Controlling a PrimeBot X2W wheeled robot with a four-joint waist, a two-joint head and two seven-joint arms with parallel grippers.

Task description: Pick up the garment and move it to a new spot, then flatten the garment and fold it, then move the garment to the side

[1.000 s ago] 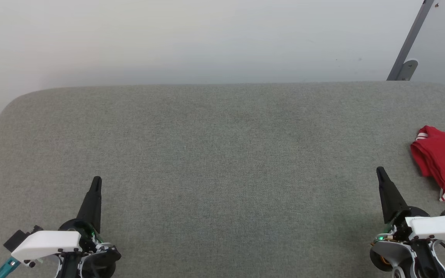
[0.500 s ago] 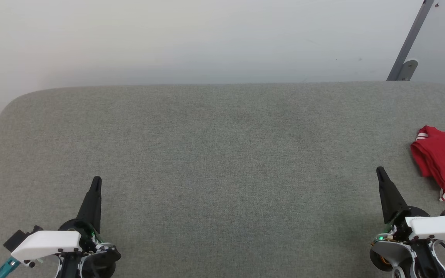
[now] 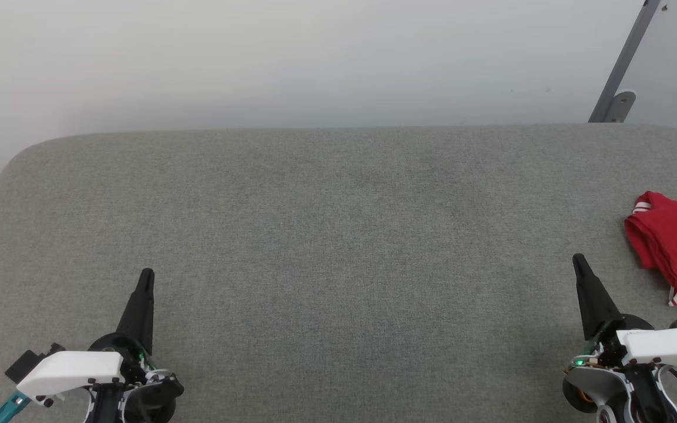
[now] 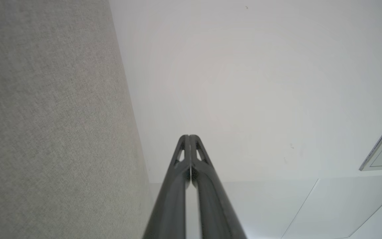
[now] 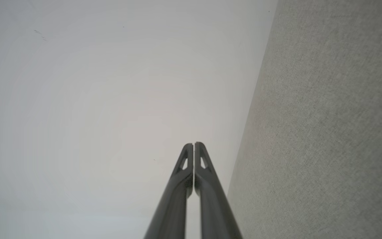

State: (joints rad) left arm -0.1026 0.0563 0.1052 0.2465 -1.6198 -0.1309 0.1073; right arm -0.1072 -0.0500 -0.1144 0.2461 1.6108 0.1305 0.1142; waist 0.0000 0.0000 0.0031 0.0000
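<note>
Garment [image 3: 676, 247] lies in loose red layers at the far right edge of the grey table [image 3: 338, 235], cut off by the head view, near the right gripper [image 3: 578, 258]. That one and the left gripper [image 3: 146, 275] are both empty, fingers pressed together. This fits a heap awaiting pickup or a folded piece set aside. If a grasp comes, the fingers spread first.

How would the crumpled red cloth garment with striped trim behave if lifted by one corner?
Probably floppy: the red cloth garment lies in soft layered folds, so it would likely drape and unfold from one pinch. Likely light: its layers look thin. Pushed, it would probably bunch rather than slide on the grey textured surface.
</note>
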